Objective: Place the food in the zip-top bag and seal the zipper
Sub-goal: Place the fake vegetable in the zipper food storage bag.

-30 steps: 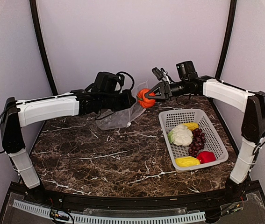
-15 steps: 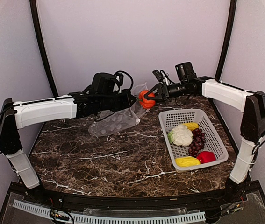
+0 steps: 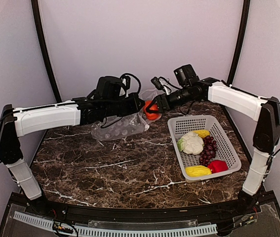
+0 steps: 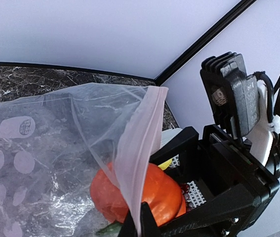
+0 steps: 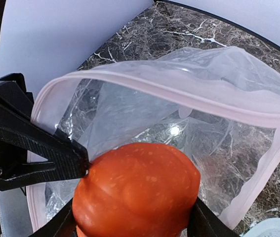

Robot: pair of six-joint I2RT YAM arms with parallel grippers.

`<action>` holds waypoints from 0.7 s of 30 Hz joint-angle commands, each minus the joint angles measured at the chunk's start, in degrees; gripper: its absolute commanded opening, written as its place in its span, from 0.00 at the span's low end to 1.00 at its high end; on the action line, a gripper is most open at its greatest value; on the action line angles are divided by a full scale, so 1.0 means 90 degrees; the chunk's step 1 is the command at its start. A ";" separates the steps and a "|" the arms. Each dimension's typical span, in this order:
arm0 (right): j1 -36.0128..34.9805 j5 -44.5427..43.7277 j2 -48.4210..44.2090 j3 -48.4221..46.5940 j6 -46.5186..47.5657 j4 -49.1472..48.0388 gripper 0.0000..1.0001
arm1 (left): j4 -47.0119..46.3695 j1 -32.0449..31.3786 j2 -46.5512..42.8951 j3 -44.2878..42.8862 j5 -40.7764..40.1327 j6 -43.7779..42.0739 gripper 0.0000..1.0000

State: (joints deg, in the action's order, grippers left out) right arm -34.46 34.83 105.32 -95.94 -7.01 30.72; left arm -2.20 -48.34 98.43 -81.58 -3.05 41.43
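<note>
My right claw, gripping the pumpkin, has just pushed it into the mouth of the bag my left claw pinches by the zipper, so release comes next.

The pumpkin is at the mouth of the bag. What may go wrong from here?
The left tool pinches only one edge of the zip-top bag, so the floppy mouth may collapse before the orange pumpkin is inside. The right tool holds the pumpkin close to the zipper; released too early, it may fall outside the bag.
</note>
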 commanded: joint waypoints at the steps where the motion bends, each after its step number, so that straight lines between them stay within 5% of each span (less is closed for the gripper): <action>1: -0.0280 -0.0144 -0.0081 -0.0443 0.0707 0.0283 0.77 | -0.0087 -0.0055 -0.0252 0.0073 0.0015 0.0041 0.01; 4: -0.0271 -0.0464 -0.0240 -0.0492 0.0975 0.0391 0.86 | 0.0023 -0.0059 -0.0253 0.0096 -0.0034 0.0053 0.01; 12: -0.0235 -0.0314 -0.0675 -0.0889 0.1702 0.0899 0.88 | 0.0600 0.0030 -0.0207 0.0047 -0.0126 0.0001 0.01; 21: 0.0808 -0.0449 -0.1629 -0.0253 0.2131 0.1116 0.82 | 0.4730 0.0740 0.0462 -0.2421 -0.0862 -0.2193 0.01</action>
State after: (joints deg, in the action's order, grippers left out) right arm -31.79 31.20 94.37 -102.37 9.65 39.51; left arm 22.11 -44.18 101.47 -95.46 -6.74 32.49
